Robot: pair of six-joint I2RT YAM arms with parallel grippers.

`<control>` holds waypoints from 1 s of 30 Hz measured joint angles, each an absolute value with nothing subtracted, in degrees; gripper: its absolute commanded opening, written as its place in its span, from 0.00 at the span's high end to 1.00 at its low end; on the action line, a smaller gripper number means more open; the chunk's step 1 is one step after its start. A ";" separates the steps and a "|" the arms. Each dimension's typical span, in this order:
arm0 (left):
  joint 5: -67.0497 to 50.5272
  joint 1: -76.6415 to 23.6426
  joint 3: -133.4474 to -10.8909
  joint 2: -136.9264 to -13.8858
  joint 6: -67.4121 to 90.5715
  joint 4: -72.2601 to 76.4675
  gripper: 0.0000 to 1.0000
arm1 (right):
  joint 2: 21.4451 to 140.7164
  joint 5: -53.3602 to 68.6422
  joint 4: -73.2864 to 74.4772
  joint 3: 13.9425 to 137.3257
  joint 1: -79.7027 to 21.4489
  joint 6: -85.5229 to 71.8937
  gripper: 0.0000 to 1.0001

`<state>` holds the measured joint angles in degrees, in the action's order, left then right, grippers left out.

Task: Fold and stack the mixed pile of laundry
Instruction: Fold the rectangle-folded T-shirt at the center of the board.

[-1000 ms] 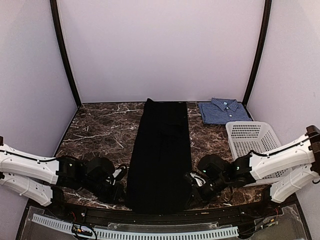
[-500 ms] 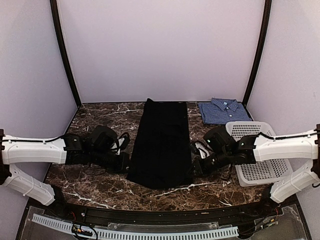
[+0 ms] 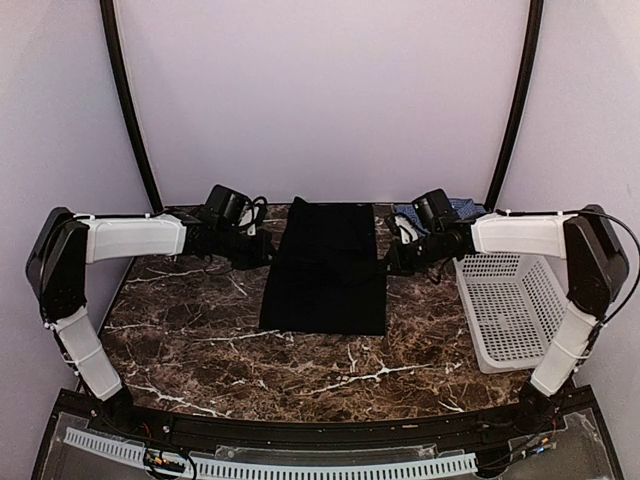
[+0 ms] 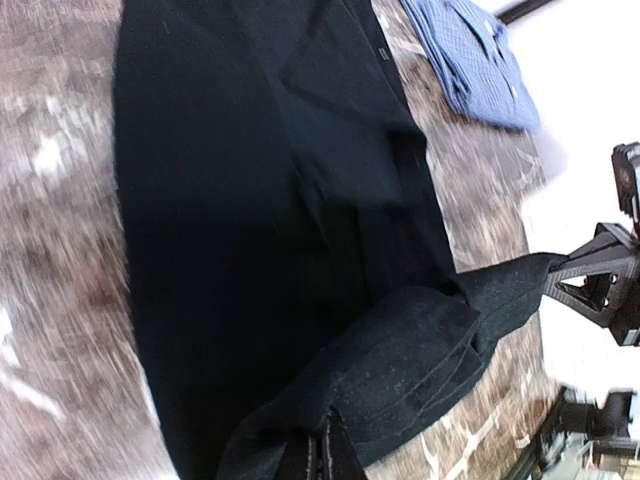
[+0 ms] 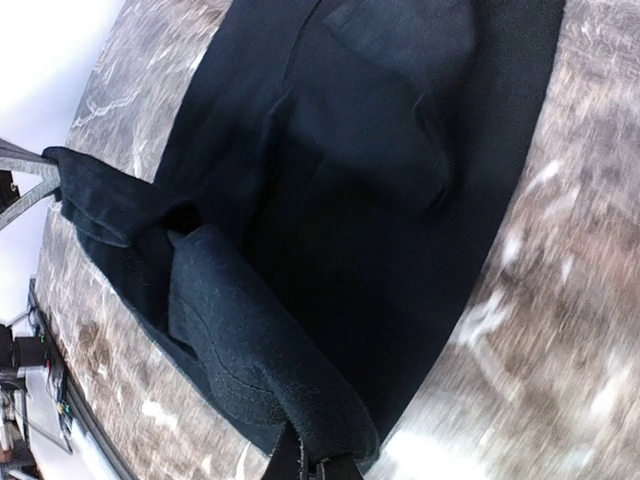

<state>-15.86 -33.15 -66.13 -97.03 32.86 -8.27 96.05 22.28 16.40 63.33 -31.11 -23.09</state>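
Dark, white-veined marble tops the table, with pale lilac walls on three sides. On its right side stands a white perforated basket, and the right arm passes over its far end.

Left of the basket, along the table's middle, lies the black garment. It is a long strip running to the far edge, and its near end is a straight fold.

Farther back, the two claws flank the strip, one at each long edge. The left claw is clenched on the cloth at the left edge. Its wrist view shows the fingertips pressed together on a raised hem. The right claw is clenched on the same garment at the right edge, its fingertips pinching a thick doubled lip of cloth. Between them the lifted hem sags in a loose band above the flat layer beneath.

At the far right corner, apart from the black strip, sits the folded blue-checked shirt, collar up. In the top view the right arm hides most of it.
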 measured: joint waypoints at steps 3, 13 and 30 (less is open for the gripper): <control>-16.95 -30.50 -70.74 -102.63 31.55 -6.87 1.00 | 101.93 23.62 15.29 67.94 -28.95 -21.39 1.00; -20.34 -27.42 -77.25 -114.85 30.15 -3.88 1.00 | 115.33 27.11 13.28 77.56 -26.70 -18.74 1.00; -20.12 -24.56 -86.41 -120.77 28.88 -5.17 0.48 | 122.76 27.49 16.03 87.53 -24.53 -16.60 0.54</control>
